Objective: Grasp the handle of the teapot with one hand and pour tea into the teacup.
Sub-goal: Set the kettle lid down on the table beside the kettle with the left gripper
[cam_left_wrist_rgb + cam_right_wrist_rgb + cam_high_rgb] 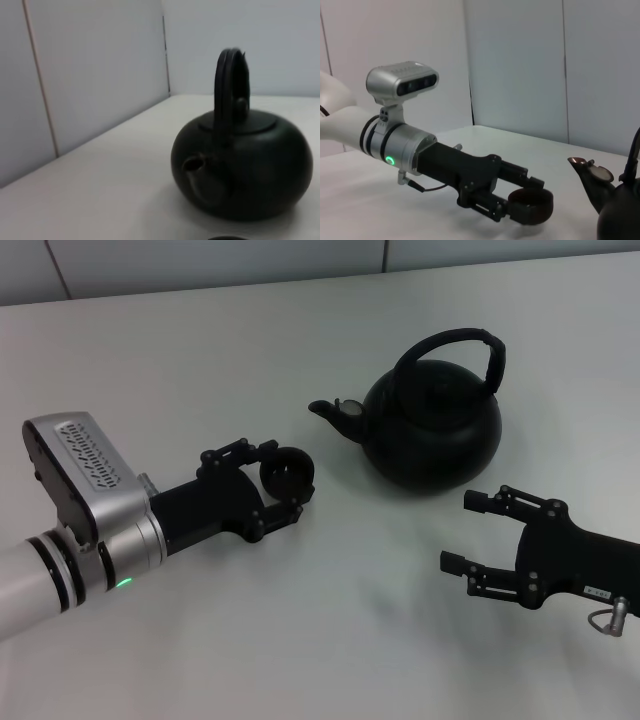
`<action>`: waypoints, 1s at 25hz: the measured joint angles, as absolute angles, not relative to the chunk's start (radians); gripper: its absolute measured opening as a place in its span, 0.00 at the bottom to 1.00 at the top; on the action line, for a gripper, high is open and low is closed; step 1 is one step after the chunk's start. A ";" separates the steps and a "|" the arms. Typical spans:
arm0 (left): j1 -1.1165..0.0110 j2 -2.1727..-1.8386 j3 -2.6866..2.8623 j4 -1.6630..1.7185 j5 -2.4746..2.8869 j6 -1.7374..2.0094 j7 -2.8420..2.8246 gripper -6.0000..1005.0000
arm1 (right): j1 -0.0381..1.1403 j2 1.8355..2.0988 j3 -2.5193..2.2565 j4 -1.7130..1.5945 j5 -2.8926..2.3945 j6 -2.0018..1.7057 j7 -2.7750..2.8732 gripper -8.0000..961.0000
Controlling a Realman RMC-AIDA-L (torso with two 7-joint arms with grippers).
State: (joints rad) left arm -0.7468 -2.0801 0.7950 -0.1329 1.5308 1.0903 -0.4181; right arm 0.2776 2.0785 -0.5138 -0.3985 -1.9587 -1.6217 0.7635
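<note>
1. Head view: teapot (432, 430) sits upright on the white table (200, 350), spout (325, 410) pointing toward the robot's left. All positions below are relative to the teapot.
2. Handle (455, 345) stands upright over the lid, thicker wrapped section along its crown. Nothing touches it.
3. Left gripper (283, 480) is off the spout side of the teapot and nearer the robot, close by but apart. Its fingers are closed around the teacup (287, 472), cup held between them at table level, mouth up.
4. Can't tell whether the teacup has tea in it; interior reads dark.
5. Right gripper (472, 532) is just in front of the teapot on the robot's side, below the pot body, not touching. Its fingers are spread wide and hold nothing.
6. Right wrist view: left gripper (532, 200) with the teacup (530, 205) clamped at its tip, to the side of the teapot's spout (580, 167); a small silvery cap (601, 173) sits on the spout.
7. Left wrist view: teapot (242, 162) spout-on, handle (227, 87) edge-on and vertical. White wall panels (95, 70) stand behind the teapot.
</note>
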 joint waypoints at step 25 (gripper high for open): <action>-0.734 -2.080 0.757 -0.167 1.532 1.045 -0.390 0.78 | 0.279 2.079 -0.514 -0.399 -1.957 -1.610 0.761 0.82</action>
State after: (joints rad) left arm -0.7345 -2.0801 0.7569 -0.1675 1.5319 1.0453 -0.3900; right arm 0.2789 2.0785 -0.5139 -0.3989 -1.9573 -1.6105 0.7610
